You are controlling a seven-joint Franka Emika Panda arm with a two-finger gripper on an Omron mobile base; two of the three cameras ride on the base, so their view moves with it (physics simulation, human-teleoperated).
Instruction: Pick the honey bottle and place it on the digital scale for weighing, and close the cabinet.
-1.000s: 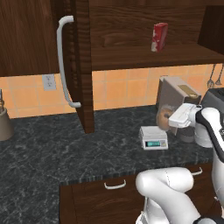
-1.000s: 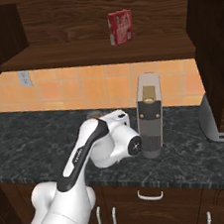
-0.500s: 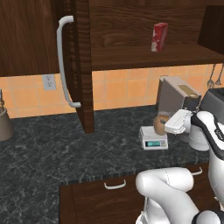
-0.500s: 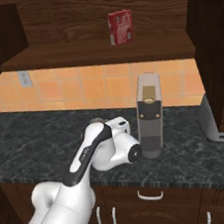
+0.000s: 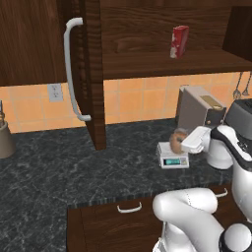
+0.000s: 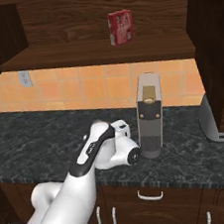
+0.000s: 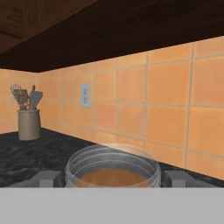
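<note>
Since a second ago the arm has swung a bit lower and closer to the scale, so the pincer [image 5: 183, 143] with the honey bottle [image 5: 176, 140] now sits right over it instead of hanging off to the side — nothing else on the table has shifted.

Honey bottle is that tan-brown jar, and in the left base view it's directly above the scale [image 5: 172, 156], looks like it's resting on the top, though I can't tell for sure whether it's actually touching. In the hand view the bottle [image 7: 113, 168] shows up close, clear ribbed neck with brown inside, sitting between the two finger tips [image 7: 46, 178], one on each side. Pincer is spread wide around it; whether it's pressing on the jar or just loose beside it I can't tell.

Scale is white with a teal display, on the dark speckled table [image 5: 59, 172], just in front of the grey-beige coffee machine [image 5: 199, 109].

Cabinet [image 5: 157, 49] is open — the door [image 5: 91, 74] stands out edge-on toward the camera, with its long white curved handle [image 5: 71, 69]. On the shelf inside there's a red box [image 5: 179, 41], upright.

Behind it all is an orange tiled wall with an outlet [image 7: 85, 95], and off in the corner a utensil crock [image 7: 29, 122] with a whisk and spatula sticking out.
</note>
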